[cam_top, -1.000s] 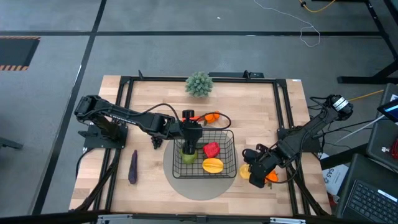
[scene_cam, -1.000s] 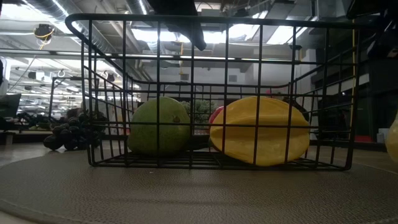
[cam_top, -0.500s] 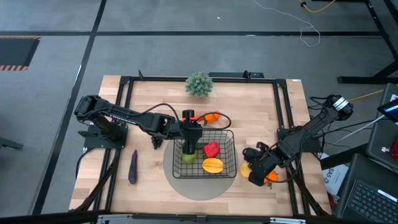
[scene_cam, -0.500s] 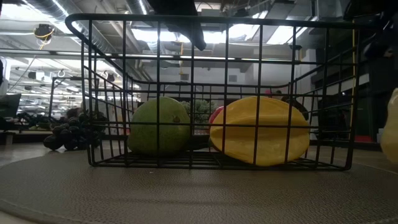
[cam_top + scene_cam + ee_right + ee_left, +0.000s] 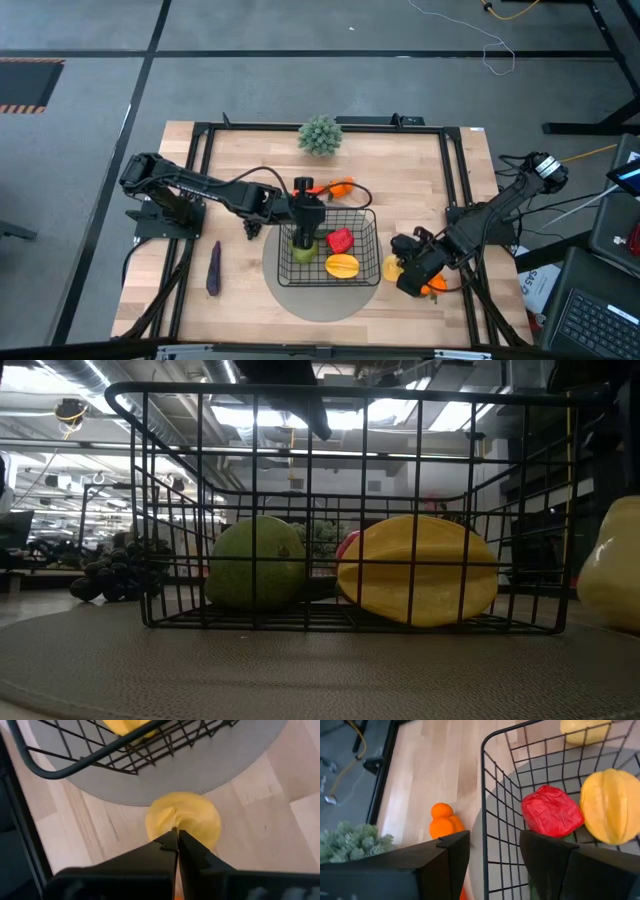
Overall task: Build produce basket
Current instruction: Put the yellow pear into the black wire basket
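The wooden table [image 5: 250, 160] bears a grey mat [image 5: 322, 298], eggplant [image 5: 213, 269], oranges [image 5: 340, 186].

Robotics lab in a large open workshop hall

A wooden table [image 5: 400, 160] edged with a black metal frame [image 5: 205, 135] stands on grey floor [image 5: 250, 80] marked with dark lines; loose cables [image 5: 495, 50] lie at 1 o'clock and a laptop [image 5: 600, 320] sits at 4 o'clock. The low view shows exposed ceiling pipes [image 5: 60, 385] and strip lights [image 5: 230, 370].

The counter [image 5: 250, 150] is evenly lit from overhead, with soft shadows. At counter height the basket [image 5: 350, 510] is backlit by ceiling lights [image 5: 340, 415]; the background is blurred.
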Available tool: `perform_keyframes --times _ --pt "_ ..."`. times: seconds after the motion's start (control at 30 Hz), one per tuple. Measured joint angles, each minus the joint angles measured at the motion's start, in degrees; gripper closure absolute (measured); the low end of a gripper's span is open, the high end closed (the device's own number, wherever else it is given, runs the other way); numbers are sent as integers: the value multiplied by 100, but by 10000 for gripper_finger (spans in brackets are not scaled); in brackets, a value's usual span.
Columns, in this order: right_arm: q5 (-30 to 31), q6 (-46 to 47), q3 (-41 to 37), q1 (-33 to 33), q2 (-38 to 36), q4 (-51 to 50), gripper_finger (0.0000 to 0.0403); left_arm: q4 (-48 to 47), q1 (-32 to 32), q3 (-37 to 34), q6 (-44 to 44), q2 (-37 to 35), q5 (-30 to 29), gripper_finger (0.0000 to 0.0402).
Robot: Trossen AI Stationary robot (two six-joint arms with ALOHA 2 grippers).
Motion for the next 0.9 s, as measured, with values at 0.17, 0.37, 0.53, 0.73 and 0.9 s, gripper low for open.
perform_keyframes --times 0.17,0.37,0.53,0.73,0.9 --pt "-10 11 596 -177 -14 -1119 403 10 -57 0 304 0 -315 243" --pt "297 -5 1933 -355 -18 -2921 403 -14 -175 -7 571 -151 -1001 243" --pt "928 -16 3126 -412 -21 -3919 403 38 -291 0 838 -555 -1252 243" --pt "2004 -414 4158 -433 -55 -4416 403 -245 -389 -4 842 -1289 -1680 243" --pt "2648 -1247 4663 -457 -60 -4389 403 -564 -452 -3 698 -1749 -1755 243"
